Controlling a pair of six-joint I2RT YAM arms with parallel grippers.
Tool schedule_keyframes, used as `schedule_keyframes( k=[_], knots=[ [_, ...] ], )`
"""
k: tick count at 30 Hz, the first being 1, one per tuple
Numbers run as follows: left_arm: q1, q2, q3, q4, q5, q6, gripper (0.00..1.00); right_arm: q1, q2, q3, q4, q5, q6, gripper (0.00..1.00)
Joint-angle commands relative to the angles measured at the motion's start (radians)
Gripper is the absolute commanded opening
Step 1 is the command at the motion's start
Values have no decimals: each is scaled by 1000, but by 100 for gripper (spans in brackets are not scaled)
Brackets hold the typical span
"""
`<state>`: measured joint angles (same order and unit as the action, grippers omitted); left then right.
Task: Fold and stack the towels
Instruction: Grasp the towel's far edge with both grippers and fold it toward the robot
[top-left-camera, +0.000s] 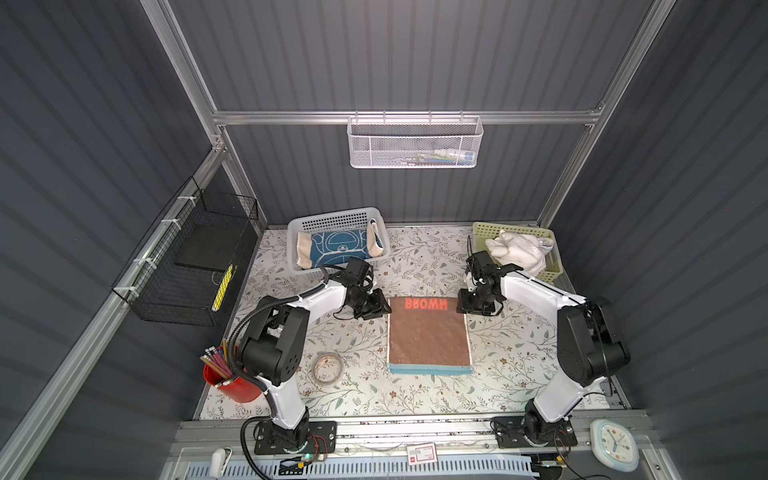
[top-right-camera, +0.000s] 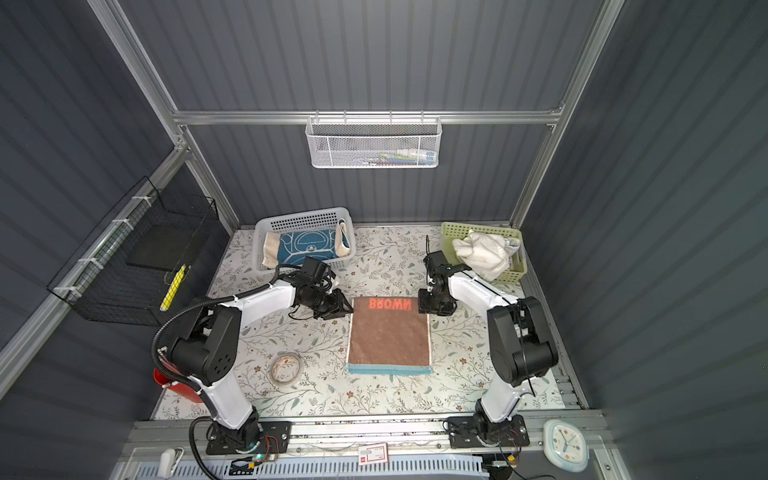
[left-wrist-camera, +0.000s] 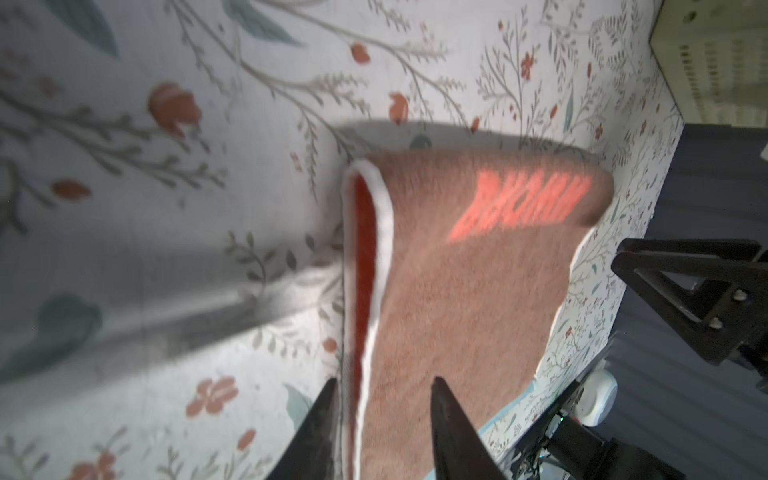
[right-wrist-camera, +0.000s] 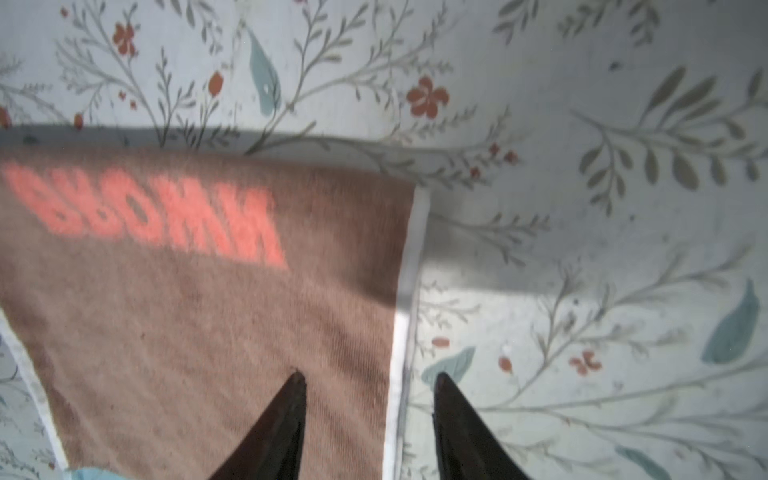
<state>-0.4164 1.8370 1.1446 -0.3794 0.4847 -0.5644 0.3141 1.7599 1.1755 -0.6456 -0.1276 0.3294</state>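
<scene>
A folded brown towel (top-left-camera: 428, 336) with coral letters lies flat mid-table in both top views (top-right-camera: 390, 336). Along its near side a light-blue towel edge (top-left-camera: 430, 369) shows from underneath. My left gripper (top-left-camera: 380, 309) is at the far left corner, open, its fingers either side of the white-trimmed fold edge (left-wrist-camera: 365, 291). At the far right corner my right gripper (top-left-camera: 465, 307) is open, astride the white side hem (right-wrist-camera: 401, 353). A blue towel (top-left-camera: 336, 249) lies in the white basket (top-left-camera: 332, 214). The green basket (top-left-camera: 482, 232) holds a crumpled white towel (top-left-camera: 517, 251).
A tape roll (top-left-camera: 328, 368) lies left of the stack, and a red cup of pencils (top-left-camera: 226, 378) stands by the left arm's base. A black wire basket (top-left-camera: 187, 270) hangs on the left wall and a white mesh basket (top-left-camera: 415, 141) on the back rail.
</scene>
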Motion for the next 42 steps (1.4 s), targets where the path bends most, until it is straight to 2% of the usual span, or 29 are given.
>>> schedule_keyframes(
  k=[1, 9, 13, 16, 19, 22, 25, 30, 36, 39, 42],
  knots=[
    [21, 87, 76, 72, 71, -1, 37, -18, 65, 71, 43, -20, -19, 50],
    [22, 235, 202, 89, 116, -17, 33, -29, 152, 116, 37, -48, -21, 46],
    [23, 261, 218, 98, 132, -20, 23, -30, 190, 132, 30, -58, -32, 43],
    [24, 265, 218, 100, 147, -16, 11, -35, 206, 143, 30, -67, -38, 35],
    [23, 249, 210, 98, 149, 5, 1, -35, 203, 145, 48, -81, -52, 21],
    [25, 216, 200, 96, 150, 29, 0, -35, 174, 144, 62, -86, -66, 10],
    [25, 164, 187, 97, 146, 51, 0, -34, 112, 132, 74, -76, -77, 6],
    [25, 71, 144, 122, 142, 72, 0, -33, -20, 76, 90, -62, -99, 5],
    [4, -30, 0, 234, 146, 65, 0, -33, -156, -103, 156, -71, -95, 5],
    [-48, -99, -74, 249, 107, 80, 0, -26, -218, -203, 168, -92, -69, 7],
    [-113, -185, -168, 251, 54, 85, 0, -10, -313, -301, 154, -98, -37, 14]
  ],
)
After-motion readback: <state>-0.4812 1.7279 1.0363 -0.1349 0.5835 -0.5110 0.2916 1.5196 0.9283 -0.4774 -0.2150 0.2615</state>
